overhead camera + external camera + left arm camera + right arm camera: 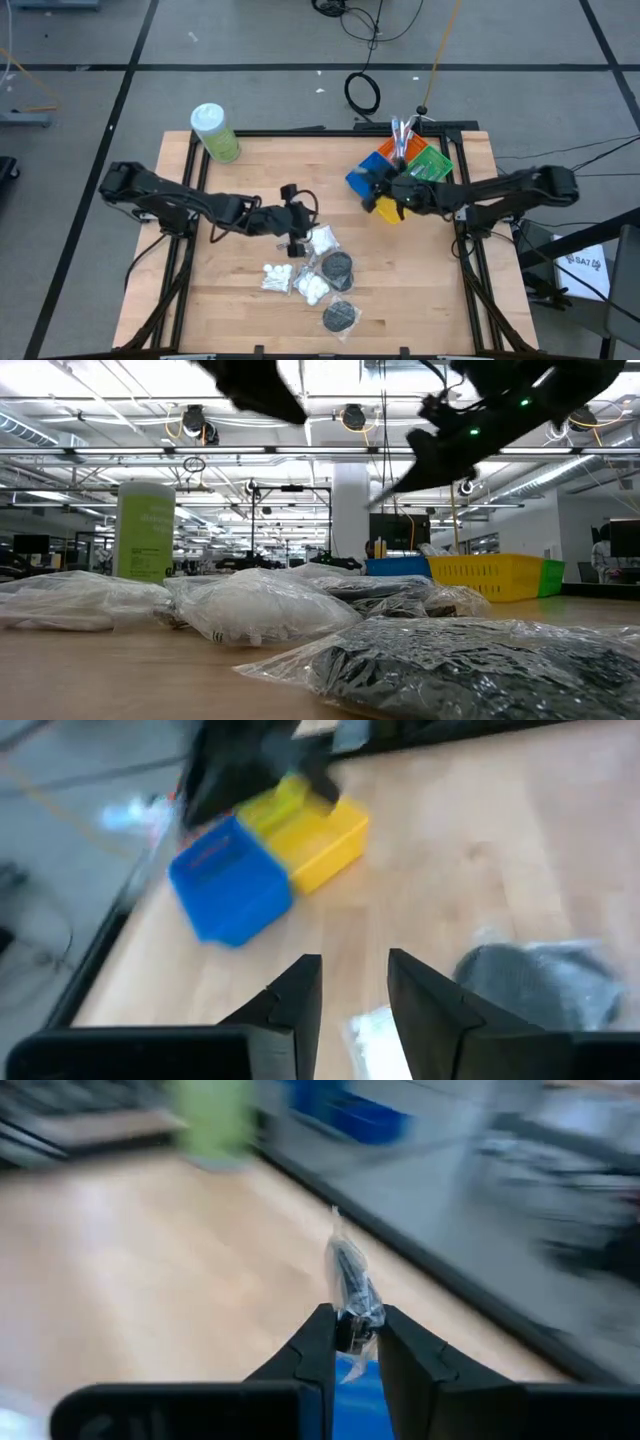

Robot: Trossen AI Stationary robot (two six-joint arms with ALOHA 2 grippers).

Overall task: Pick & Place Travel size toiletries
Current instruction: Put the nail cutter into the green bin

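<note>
Overhead view straight down, low view level across table (240,310), wrist views close, all sharing bins (400,175)

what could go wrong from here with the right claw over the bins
The right claw pinches only the end of a thin clear-wrapped item, so it could slip out or swing and land outside the colored bins. The left claw, slightly open above the bagged cotton balls, might snag the loose plastic and drag neighbouring bags.

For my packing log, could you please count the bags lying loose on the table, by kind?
White cotton-ball bags: 3
Black disc bags: 2
Total: 5, leaving out the small bag held by the right gripper.
</note>
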